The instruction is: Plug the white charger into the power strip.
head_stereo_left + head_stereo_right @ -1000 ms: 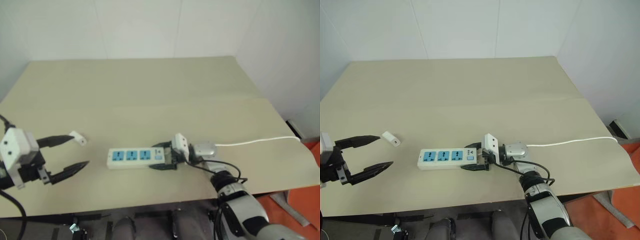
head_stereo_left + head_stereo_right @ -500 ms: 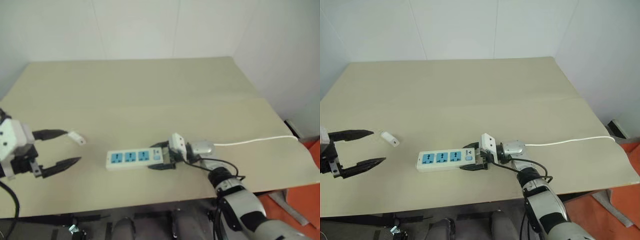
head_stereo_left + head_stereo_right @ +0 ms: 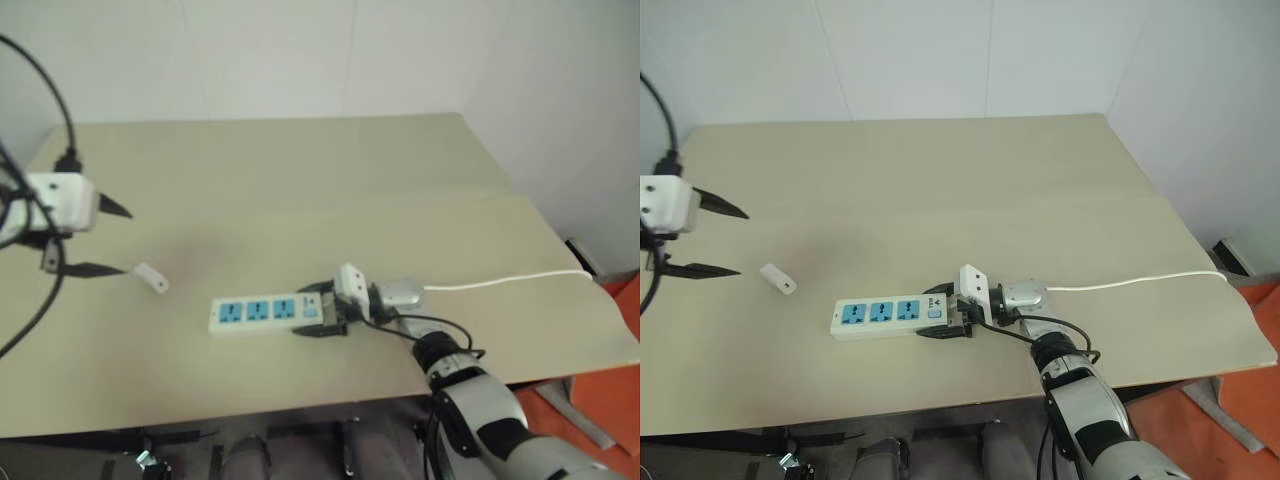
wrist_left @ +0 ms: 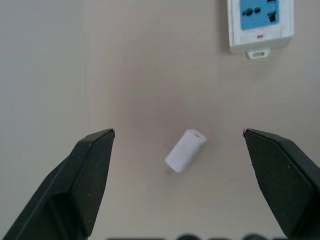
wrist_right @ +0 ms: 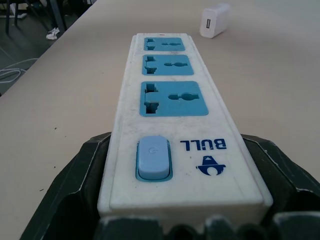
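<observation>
The right tool point(image 3: 943, 315) is gripping the power strip point(image 3: 885, 316) at its switch end, one black finger on each long side, as the right wrist view is showing. I think this grip is there to keep the strip from sliding when a plug is pressed in. The strip is lying flat on the tabletop point(image 3: 940, 200) with its three blue sockets facing up, and its thin white cord point(image 3: 1140, 282) is running away toward the right edge.

The white charger point(image 3: 778, 279) is lying on its side on the tabletop, well apart from the strip, to the left of the end without the switch. Nothing is touching it. In the left wrist view it is sitting between the two fingers, tilted, with its prongs pointing away from the strip.

The left tool point(image 3: 105, 240) is standing wide open and empty, hovering near the charger on its left side. It looks to me that it is lining up for a grasp. Because the charger is small and lying flat, the fingers are probably needing to come down low on both sides of it.
</observation>
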